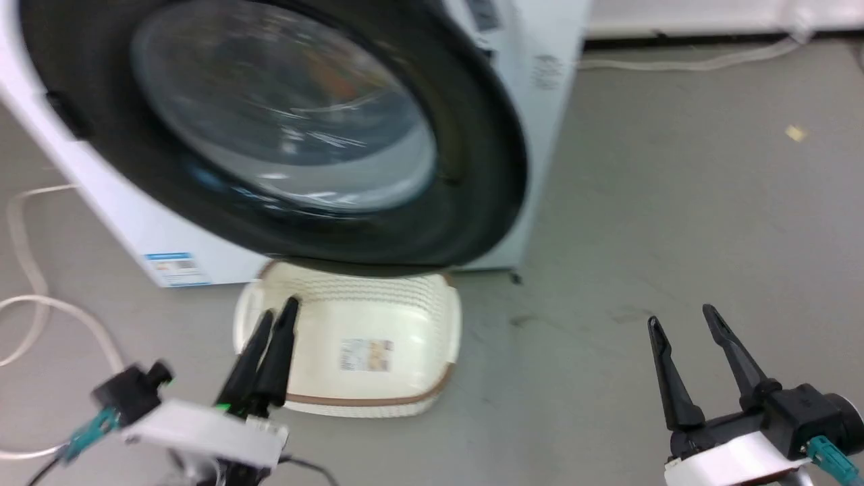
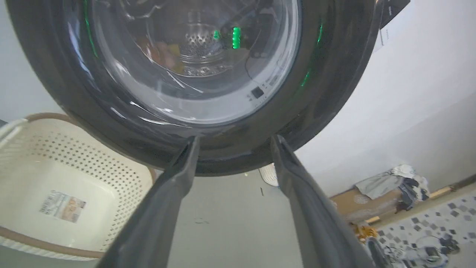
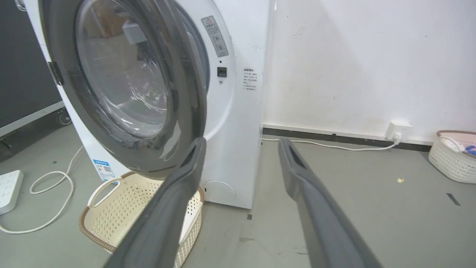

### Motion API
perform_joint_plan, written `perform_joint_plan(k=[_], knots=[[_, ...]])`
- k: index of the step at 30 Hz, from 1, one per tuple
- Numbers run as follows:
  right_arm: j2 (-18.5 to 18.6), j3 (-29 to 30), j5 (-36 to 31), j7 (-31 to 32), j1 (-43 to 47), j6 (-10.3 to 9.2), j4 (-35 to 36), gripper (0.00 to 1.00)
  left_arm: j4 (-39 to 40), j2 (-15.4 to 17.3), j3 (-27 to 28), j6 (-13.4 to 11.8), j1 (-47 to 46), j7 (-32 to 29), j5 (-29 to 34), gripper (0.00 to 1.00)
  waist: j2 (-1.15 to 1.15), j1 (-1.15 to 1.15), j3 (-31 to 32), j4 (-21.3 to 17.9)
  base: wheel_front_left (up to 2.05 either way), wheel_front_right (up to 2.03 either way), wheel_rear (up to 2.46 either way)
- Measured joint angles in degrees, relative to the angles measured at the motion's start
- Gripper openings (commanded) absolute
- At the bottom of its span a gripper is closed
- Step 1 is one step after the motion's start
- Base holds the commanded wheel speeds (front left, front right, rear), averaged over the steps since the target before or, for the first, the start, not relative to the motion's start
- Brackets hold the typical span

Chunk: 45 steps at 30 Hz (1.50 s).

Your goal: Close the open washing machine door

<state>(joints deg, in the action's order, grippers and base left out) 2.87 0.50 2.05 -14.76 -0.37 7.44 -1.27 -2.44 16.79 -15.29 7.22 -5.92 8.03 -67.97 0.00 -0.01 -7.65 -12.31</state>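
Now, door: washing machine door (image 1: pixel 283 121) ajar.
Hands: left hand (image 2: pixel 235 138), right hand (image 1: pixel 682 315) both spread, empty.
Risk: basket (image 1: pixel 452 317) at door's 6 o'clock could snag your push.

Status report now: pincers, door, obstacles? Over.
Left pincer open, empty. Right pincer open, empty. Washing machine door open, swung out. Cream perforated basket under it.
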Motion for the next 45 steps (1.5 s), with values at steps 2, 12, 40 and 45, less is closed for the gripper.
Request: perform_joint_plan(k=[2,12,40,45], knots=[[0.0,-0.1,-0.2,0.0,0.2,0.00,0.1,1.00,-0.8,1.1,-0.2,0.0,1.3,4.2,4.9,1.00,0.00,0.00,1.2,2.1,0.00,0.00,0.00],[0.0,-1.1,-1.1,0.0,2.6,0.00,0.1,1.00,4.1,-0.6,6.3,-3.9,3.2,6.7,41.6,1.00,0.00,-0.01,6.5,10.3,0.00,0.00,0.00],[0.0,-4.5,-1.7,0.0,4.4,0.00,0.2,0.00,1.8,-9.0,10.6,-1.7,11.7,6.7,60.3,1.00,0.00,0.01,5.3,12.8,0.00,0.00,0.00],[0.0,-8.1,-6.3,0.2,-1.1,0.09,-0.4,0.00,2.6,-9.3,10.8,-1.0,9.0,6.7,60.3,1.00,0.00,0.02,1.6,14.2,0.00,0.00,0.00]])
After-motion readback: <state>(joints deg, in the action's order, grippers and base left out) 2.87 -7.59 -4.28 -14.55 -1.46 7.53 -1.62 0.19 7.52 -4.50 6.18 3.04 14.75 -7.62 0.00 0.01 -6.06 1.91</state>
